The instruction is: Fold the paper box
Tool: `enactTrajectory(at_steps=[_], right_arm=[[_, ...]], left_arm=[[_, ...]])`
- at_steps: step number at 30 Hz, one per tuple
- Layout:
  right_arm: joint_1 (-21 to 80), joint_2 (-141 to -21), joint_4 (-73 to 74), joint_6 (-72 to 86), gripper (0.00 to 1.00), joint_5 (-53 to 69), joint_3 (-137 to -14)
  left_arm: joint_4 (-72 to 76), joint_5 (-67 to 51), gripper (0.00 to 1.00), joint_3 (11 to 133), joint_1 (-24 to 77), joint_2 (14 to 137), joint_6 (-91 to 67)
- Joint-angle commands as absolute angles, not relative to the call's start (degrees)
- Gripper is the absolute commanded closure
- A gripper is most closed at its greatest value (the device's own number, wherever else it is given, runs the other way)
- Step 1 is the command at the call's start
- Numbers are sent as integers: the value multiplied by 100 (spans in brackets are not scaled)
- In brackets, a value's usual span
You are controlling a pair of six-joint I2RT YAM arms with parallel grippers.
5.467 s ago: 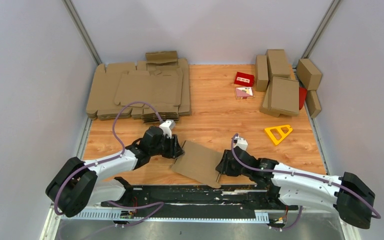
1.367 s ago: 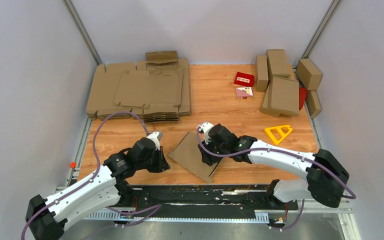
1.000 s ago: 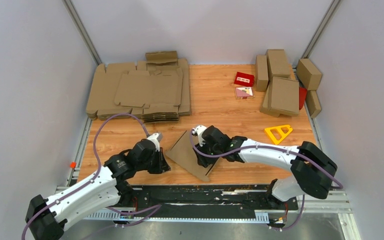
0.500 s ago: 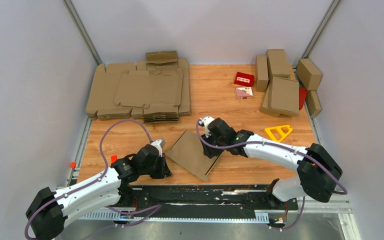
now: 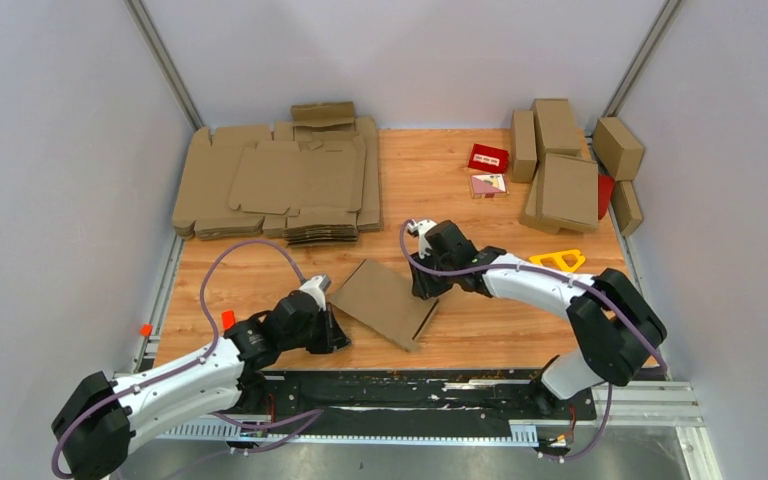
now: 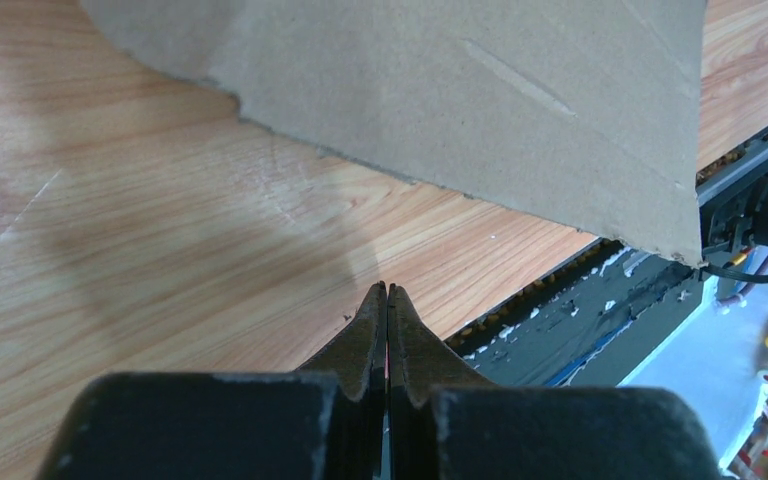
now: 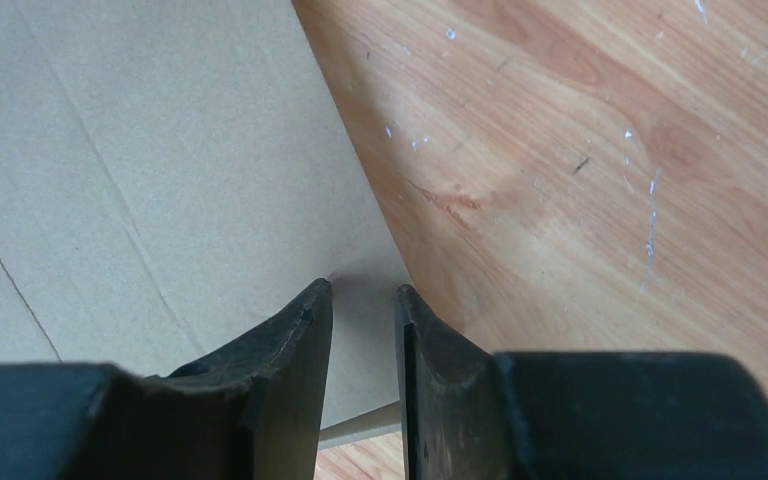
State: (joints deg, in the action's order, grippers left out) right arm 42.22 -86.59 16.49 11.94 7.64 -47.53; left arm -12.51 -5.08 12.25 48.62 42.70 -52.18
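The paper box is a plain brown cardboard piece lying nearly flat in the middle of the table, near the front. My left gripper sits just off the box's left near edge, shut with nothing between its fingers. In the left wrist view the shut fingertips hover over bare wood, with the paper box ahead of them. My right gripper is at the box's right far corner. In the right wrist view its jaws stand a little apart above the corner of the paper box, and nothing is clamped.
A thick pile of flat cardboard blanks fills the back left. Folded brown boxes are stacked at the back right, with a small red carton beside them. A yellow triangle lies just behind my right arm. A black rail runs along the near edge.
The box has dropped from a tilted stance to nearly flat. My right gripper has shifted to its right far corner and its jaws have narrowed. My left gripper has drawn back toward the near edge.
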Motion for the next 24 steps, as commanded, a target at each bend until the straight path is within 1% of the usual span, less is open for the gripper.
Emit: enactTrajectory(at_steps=[1, 17, 24], right_arm=[[4089, -8937, 1445, 1108, 69, 997, -4643], [3959, -9085, 1250, 1069, 69, 1411, -4531], [3956, -9144, 1138, 1077, 69, 1528, -4496]], left_arm=[[-811, -418, 100, 1158, 4869, 4353, -5282], [-408, -299, 100, 1021, 4865, 4283, -5466], [-40, -354, 100, 966, 4869, 4550, -5498]])
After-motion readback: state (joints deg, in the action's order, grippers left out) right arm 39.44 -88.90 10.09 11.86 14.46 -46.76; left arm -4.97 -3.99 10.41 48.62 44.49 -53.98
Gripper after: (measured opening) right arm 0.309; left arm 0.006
